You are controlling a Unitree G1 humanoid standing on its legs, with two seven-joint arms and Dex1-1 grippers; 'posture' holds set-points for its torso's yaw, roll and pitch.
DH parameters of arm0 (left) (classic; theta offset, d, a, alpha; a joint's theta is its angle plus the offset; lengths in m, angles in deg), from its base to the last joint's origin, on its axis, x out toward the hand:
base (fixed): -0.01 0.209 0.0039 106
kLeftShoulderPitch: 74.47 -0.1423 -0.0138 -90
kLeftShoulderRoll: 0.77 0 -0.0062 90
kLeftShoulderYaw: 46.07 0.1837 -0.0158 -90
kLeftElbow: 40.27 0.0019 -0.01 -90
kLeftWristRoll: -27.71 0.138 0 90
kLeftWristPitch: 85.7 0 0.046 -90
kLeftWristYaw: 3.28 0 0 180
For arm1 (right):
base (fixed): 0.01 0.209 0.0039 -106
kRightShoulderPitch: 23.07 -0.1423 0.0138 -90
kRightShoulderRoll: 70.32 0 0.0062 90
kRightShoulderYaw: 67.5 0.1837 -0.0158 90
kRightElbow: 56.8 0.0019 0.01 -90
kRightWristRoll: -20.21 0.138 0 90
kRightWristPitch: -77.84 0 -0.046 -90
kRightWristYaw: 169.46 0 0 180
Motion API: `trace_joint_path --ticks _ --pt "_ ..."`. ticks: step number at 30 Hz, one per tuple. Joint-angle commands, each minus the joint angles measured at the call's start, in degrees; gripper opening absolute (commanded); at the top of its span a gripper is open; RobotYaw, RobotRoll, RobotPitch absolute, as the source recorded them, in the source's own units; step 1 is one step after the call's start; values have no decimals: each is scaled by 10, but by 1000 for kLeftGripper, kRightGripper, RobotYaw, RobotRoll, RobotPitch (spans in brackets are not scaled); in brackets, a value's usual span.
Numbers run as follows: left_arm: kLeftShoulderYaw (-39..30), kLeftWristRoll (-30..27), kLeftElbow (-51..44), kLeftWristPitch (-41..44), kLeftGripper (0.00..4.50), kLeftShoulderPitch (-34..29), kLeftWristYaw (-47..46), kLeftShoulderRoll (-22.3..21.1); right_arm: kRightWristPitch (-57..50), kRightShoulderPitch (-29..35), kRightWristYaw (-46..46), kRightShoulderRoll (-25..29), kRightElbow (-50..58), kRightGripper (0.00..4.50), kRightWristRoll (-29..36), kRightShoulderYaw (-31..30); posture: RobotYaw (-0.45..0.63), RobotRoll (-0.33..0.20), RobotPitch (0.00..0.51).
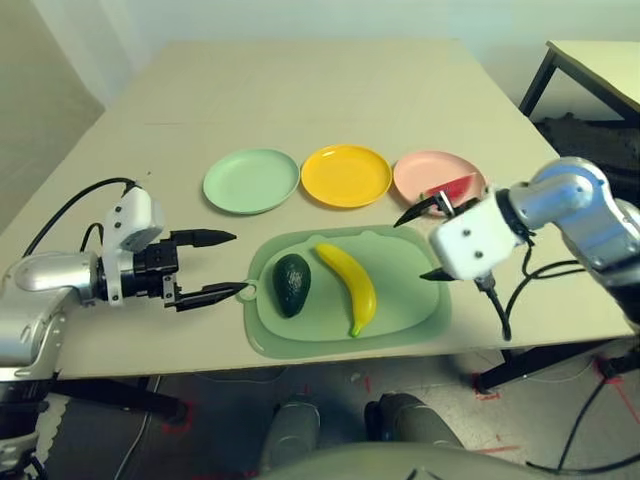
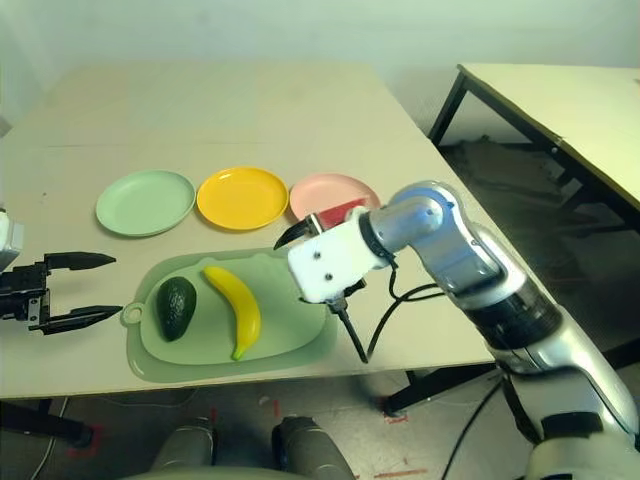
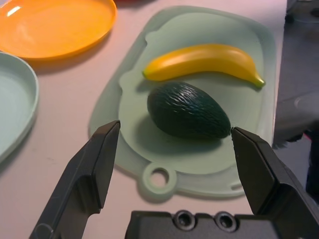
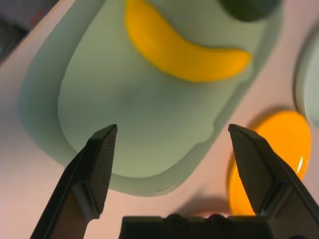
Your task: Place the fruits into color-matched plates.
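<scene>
We are looking at two end effectors that are both spread wide and holding nothing. Our left end effector (image 1: 213,266) is hanging just off the ring-tab end of the green mat (image 1: 420,310), lined up toward the avocado (image 1: 292,284). Our right end effector (image 1: 428,240) is hovering over the mat's far end, tilted down, near the banana (image 1: 350,287).

We are seeing these risks. The avocado is rounded and bumpy, so we are judging that a pinch off its middle could squirt it out or roll it off the mat. The banana is lying just beside the avocado, so either end effector reaching in could nudge the wrong fruit. Both arms are converging on one mat, and we are expecting a chance of collision if they go in together. The watermelon wedge (image 1: 452,189) is already lying in the pink plate (image 1: 415,172), close behind the right arm, so a careless swing could knock it out.

Counting: we are seeing three fruits, namely one avocado, one banana and one watermelon wedge; three plates on the counter (image 1: 300,90), namely one green plate (image 1: 250,180), one yellow plate (image 1: 345,175) and one pink; and one mat.
</scene>
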Motion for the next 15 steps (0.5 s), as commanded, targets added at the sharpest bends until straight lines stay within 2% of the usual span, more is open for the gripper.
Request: trace_joint_path --ticks 1,8,15 --pt "-6 -19 -19 16 4500 -10 23 -15 86 -33 -27 -20 -62 4479 -20 -25 108 0 78" --pt "-4 -45 -43 38 4500 -2 34 -15 185 -95 -28 -101 -154 4479 -54 -59 110 0 81" --pt "-1 -40 -40 37 4500 3 32 -14 213 -118 -26 -159 -170 4479 -68 -85 114 0 82"
